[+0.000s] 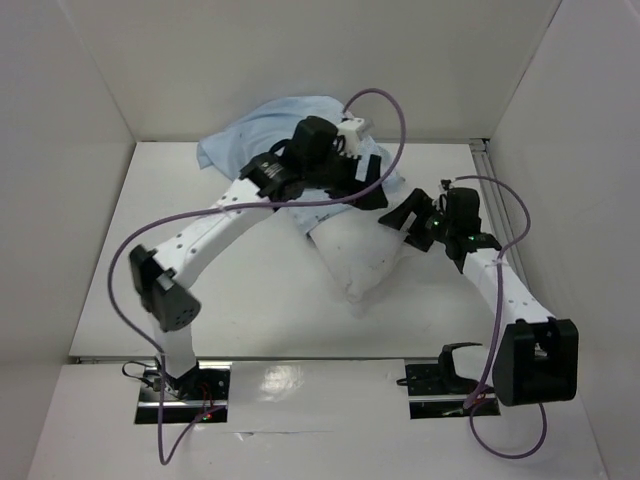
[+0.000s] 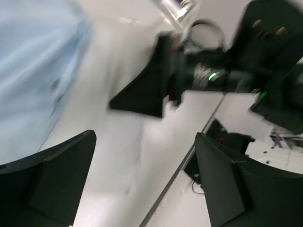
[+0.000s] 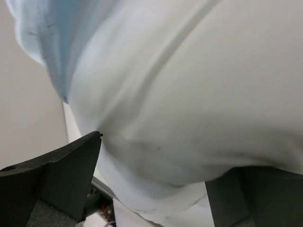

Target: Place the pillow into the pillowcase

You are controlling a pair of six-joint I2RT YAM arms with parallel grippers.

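Two claws, neither clamped. Left gripper (image 2: 146,139): jaws spread wide, nothing between them. It hangs over the far end of the pillow (image 1: 362,258), near the mouth area of the pillowcase (image 1: 262,128), and looks across at the other arm. That view is motion-blurred, so fine detail is unreliable.

Right gripper (image 3: 161,156): jaws also wide apart, with the pillow's flank bulging into the gap. It reads as butted against or cupping the pillow, not pinching it.

Pillow sits mid-table (image 1: 250,290), angled, near corner pointing toward the arm bases. Its far end runs under the left arm to the pillowcase, which is bunched at the back of the table against the rear wall. Right wrist view shows blue cloth lapping over the pillow's upper edge. Can't tell whether that end is inside the sack or just under a loose fold.

My read on the step: early insertion, most of the pillow exposed.

Next move probably needs:
- left to get hold of one layer of the opening and keep it open
- right to shove the pillow toward the back, or take a real grip first

Pillow: plump, white, soft creases, will deform under a push. Case: thin, limp, wrinkled, likely to bunch up ahead of the pillow.
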